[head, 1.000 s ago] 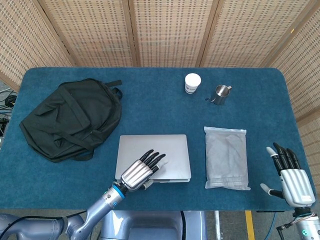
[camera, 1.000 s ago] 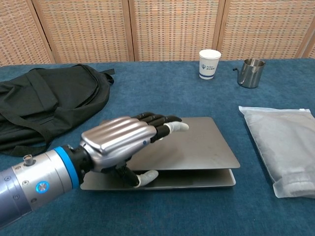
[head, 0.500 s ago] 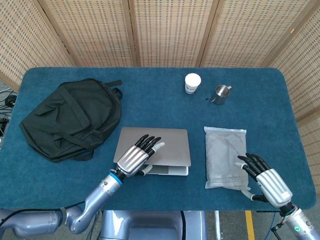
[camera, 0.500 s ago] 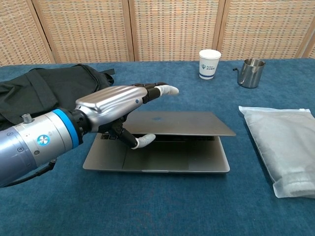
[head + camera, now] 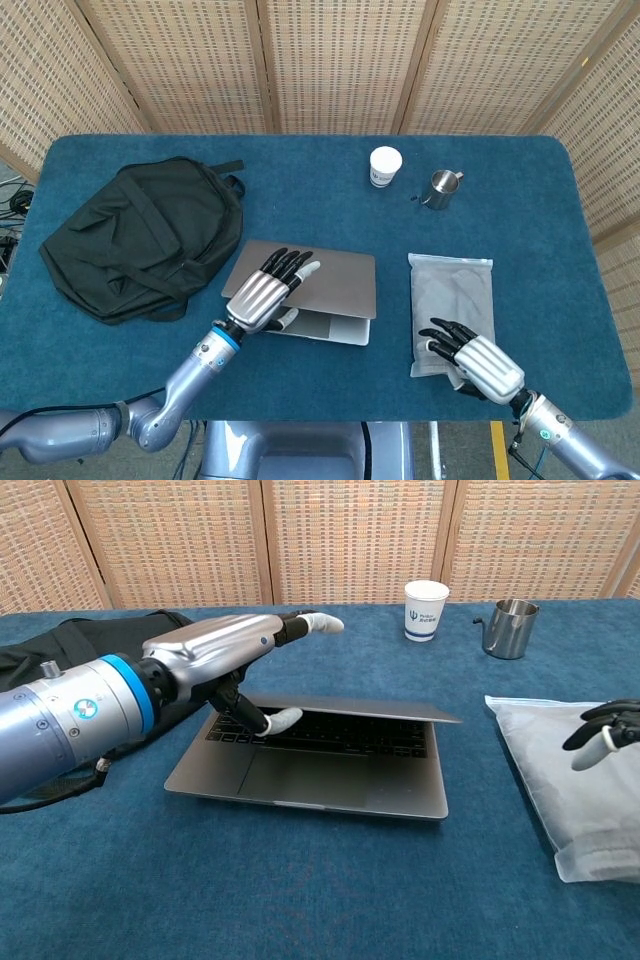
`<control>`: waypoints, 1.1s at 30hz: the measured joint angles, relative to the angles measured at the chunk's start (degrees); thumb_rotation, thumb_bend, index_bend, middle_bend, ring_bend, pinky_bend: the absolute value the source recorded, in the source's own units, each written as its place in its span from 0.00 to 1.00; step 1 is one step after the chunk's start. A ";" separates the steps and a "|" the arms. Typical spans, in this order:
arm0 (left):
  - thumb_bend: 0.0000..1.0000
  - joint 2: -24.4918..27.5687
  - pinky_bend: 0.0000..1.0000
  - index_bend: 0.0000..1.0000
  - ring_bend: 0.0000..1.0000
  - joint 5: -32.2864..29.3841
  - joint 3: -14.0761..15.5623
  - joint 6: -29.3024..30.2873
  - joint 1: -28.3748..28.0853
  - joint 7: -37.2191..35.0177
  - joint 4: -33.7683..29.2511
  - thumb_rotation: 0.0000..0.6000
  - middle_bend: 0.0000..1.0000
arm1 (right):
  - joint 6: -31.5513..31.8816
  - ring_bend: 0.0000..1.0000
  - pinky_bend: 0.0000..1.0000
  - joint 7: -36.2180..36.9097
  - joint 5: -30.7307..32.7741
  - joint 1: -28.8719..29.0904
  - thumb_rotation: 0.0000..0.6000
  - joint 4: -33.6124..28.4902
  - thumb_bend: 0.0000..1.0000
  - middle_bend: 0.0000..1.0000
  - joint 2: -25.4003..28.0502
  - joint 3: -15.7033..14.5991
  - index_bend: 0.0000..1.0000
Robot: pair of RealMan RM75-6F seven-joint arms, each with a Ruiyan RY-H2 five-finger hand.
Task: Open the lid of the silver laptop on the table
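The silver laptop (image 5: 340,282) lies near the front middle of the blue table, its lid raised a little way at a shallow angle. In the chest view the laptop's keyboard (image 5: 340,735) shows under the lid. My left hand (image 5: 262,295) holds the lid's left front part, fingers clear above it and thumb underneath, as the chest view shows of this hand (image 5: 215,652). My right hand (image 5: 475,358) hovers over the near end of a packaged cloth, fingers apart and holding nothing. Only that hand's fingertips (image 5: 605,732) enter the chest view at the right edge.
A black backpack (image 5: 140,235) lies left of the laptop, close to its lid. A clear bag with grey cloth (image 5: 455,300) lies right of it. A white paper cup (image 5: 385,165) and a steel pitcher (image 5: 440,188) stand behind.
The lid went from nearly shut to lifted further, with my left hand rising and moving back with it. My right hand swung in from the table's right edge to above the bag.
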 measured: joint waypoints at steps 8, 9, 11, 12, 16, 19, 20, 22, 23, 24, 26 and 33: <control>0.52 1.49 0.00 0.00 0.00 -0.32 -0.10 0.52 -0.65 -1.47 -0.36 1.00 0.00 | -9.56 0.06 0.15 -3.60 4.68 4.84 1.00 -7.30 1.00 0.18 -0.17 1.62 0.23; 0.52 1.64 0.00 0.00 0.00 -0.30 -0.07 0.59 -0.67 -1.51 -0.37 1.00 0.00 | -10.64 0.06 0.15 -3.90 5.26 5.32 1.00 -7.85 1.00 0.18 -0.25 1.78 0.23; 0.52 2.10 0.00 0.00 0.00 -0.26 0.08 0.75 -0.74 -1.67 -0.40 1.00 0.00 | -13.28 0.06 0.15 -4.90 6.80 6.47 1.00 -9.19 1.00 0.18 -0.53 2.21 0.23; 0.52 2.27 0.00 0.00 0.00 -0.27 0.14 0.83 -0.77 -1.81 -0.40 1.00 0.00 | -14.40 0.06 0.15 -5.55 7.62 6.97 1.00 -9.83 1.00 0.18 -0.71 2.44 0.23; 0.52 2.78 0.00 0.00 0.00 -0.42 0.43 1.12 -0.94 -2.65 0.00 1.00 0.00 | -18.41 0.06 0.15 -8.77 11.80 8.82 1.00 -12.74 1.00 0.17 -2.11 3.63 0.23; 0.52 2.98 0.00 0.00 0.00 -0.47 0.67 1.20 -1.06 -3.33 0.39 1.00 0.00 | -20.52 0.06 0.15 -11.37 14.39 9.83 1.00 -14.22 1.00 0.16 -3.42 4.41 0.23; 0.52 3.03 0.00 0.00 0.00 -0.47 0.75 1.24 -1.08 -3.60 0.53 1.00 0.00 | -21.03 0.06 0.15 -12.23 15.12 10.08 1.00 -14.54 1.00 0.16 -3.84 4.64 0.23; 0.52 3.14 0.00 0.00 0.00 -0.45 0.94 1.34 -1.12 -4.25 0.84 1.00 0.00 | -22.22 0.06 0.15 -14.23 16.81 10.64 1.00 -15.29 1.00 0.16 -4.88 5.17 0.23; 0.52 3.20 0.00 0.00 0.00 -0.41 1.04 1.40 -1.12 -4.50 1.00 1.00 0.00 | -22.74 0.06 0.15 -14.94 17.50 10.88 1.00 -15.62 1.00 0.16 -5.31 5.37 0.23; 0.52 3.28 0.00 0.00 0.00 -0.35 1.14 1.46 -1.11 -4.77 1.14 1.00 0.00 | -23.16 0.06 0.15 -15.62 18.18 11.11 1.00 -15.91 1.00 0.16 -5.72 5.57 0.23; 0.52 3.48 0.00 0.00 0.00 -0.20 1.36 1.62 -1.06 -5.58 1.55 1.00 0.00 | -23.94 0.06 0.15 -17.13 19.58 11.58 1.00 -16.46 1.00 0.16 -6.59 5.98 0.23; 0.52 3.98 0.00 0.00 0.00 -0.22 1.69 1.63 -1.03 -8.10 3.41 1.00 0.00 | -25.29 0.06 0.15 -21.31 23.35 12.79 1.00 -17.03 1.00 0.16 -8.58 7.23 0.23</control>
